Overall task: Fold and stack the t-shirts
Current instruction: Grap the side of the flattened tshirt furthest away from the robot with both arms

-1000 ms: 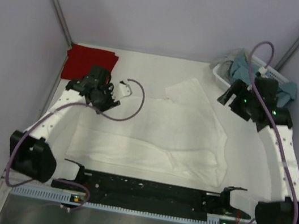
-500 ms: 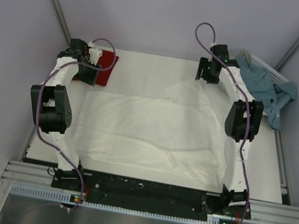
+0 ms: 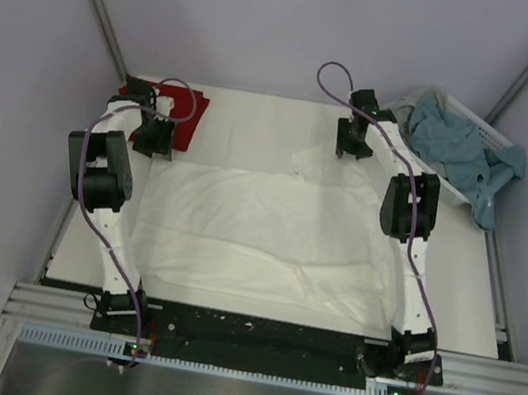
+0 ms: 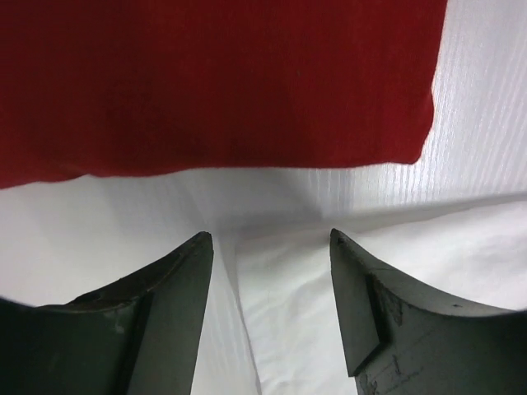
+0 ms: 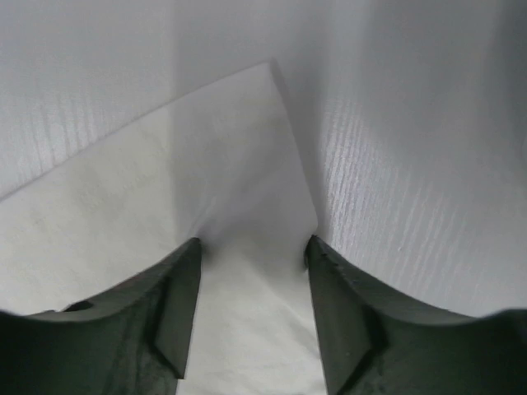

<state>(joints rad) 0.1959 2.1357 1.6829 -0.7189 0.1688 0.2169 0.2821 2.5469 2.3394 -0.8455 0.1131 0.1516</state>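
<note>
The white t-shirt (image 3: 269,229) lies spread flat across the middle of the table; no print shows on it. The dark red t-shirt (image 3: 194,113) lies folded at the far left corner. My left gripper (image 3: 154,146) points down at the white shirt's far left corner, just short of the red shirt (image 4: 214,82). It (image 4: 268,239) is open, its fingers straddling the white cloth's edge (image 4: 288,329). My right gripper (image 3: 351,151) is down on the shirt's far right flap. It (image 5: 253,243) is open, both fingertips resting on the pointed white corner (image 5: 239,156).
A white slotted basket (image 3: 482,118) stands at the back right, with a blue-grey cloth (image 3: 455,148) spilling over its side. Bare white table (image 3: 257,120) lies behind the shirt. Purple walls close in the back and both sides.
Both arms have stretched out to the far side. The left gripper went to the shirt's far left corner by the red shirt. The right left the basket for the far right flap and narrowed.
</note>
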